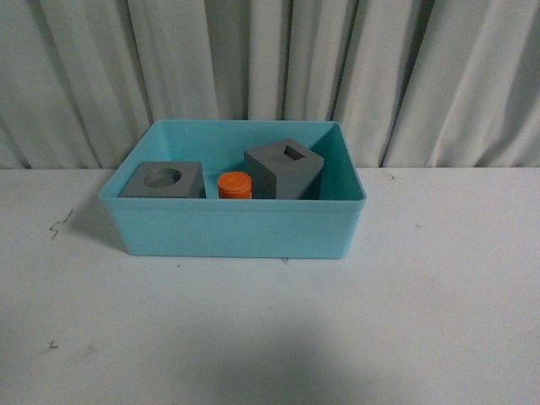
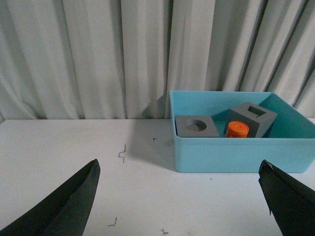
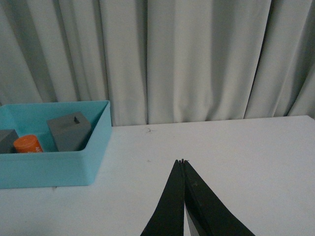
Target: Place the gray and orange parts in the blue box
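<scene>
I see both matte gray cubes [image 1: 163,180] [image 1: 285,168] and the small orange cylinder [image 1: 234,184] inside the light blue plastic bin [image 1: 232,228]. My left gripper [image 2: 179,196] is spread wide; the right gripper [image 3: 183,162] is pressed together, holding nothing.

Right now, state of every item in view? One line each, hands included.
Blue box: upright on the table, open top, holds all three parts.
Gray cube with round hole: in the box, left side, hole up.
Gray cube with square hole: in the box, right side, tilted.
Orange cylinder: in the box, between the cubes, standing on end.
Left hand: open, empty.
Right hand: shut, empty.
</scene>
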### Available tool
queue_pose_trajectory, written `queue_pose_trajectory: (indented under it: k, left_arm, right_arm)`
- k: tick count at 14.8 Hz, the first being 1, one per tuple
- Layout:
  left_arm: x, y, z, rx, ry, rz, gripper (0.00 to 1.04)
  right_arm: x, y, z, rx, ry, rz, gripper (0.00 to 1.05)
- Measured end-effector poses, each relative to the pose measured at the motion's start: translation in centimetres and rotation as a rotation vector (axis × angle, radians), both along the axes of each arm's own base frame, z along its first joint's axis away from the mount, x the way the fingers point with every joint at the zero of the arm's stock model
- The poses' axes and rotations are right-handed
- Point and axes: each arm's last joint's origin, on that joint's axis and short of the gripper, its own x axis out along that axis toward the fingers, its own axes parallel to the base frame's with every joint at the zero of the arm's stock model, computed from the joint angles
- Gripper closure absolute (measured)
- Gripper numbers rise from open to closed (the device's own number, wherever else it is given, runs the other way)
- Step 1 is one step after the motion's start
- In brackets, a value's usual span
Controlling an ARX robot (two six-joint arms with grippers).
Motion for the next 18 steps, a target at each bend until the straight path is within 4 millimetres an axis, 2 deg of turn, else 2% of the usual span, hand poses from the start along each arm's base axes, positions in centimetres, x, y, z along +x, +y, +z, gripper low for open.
queue_pose_trajectory:
  k: [11,13,14,18]
  left_arm:
    - [0.0,0.0,0.0,0.0,0.0,0.0,0.07]
    - [0.0,0.0,0.0,0.0,0.0,0.0,0.07]
    - [0.0,0.0,0.0,0.0,0.0,-0.001,0.07]
    - [0.0,0.0,0.0,0.0,-0.001,0.0,0.07]
  right_arm:
    - [-1.7,0.0,0.1,0.0,-0.006,0.0,1.03]
    - [-2.6,0.0,-0.6,0.0,0.045,0.001,1.03]
    - [-2.9,0.0,0.0,0.0,-0.019,0.001,1.03]
    - [-2.8,0.0,-0.2,0.0,0.002,0.001,1.03]
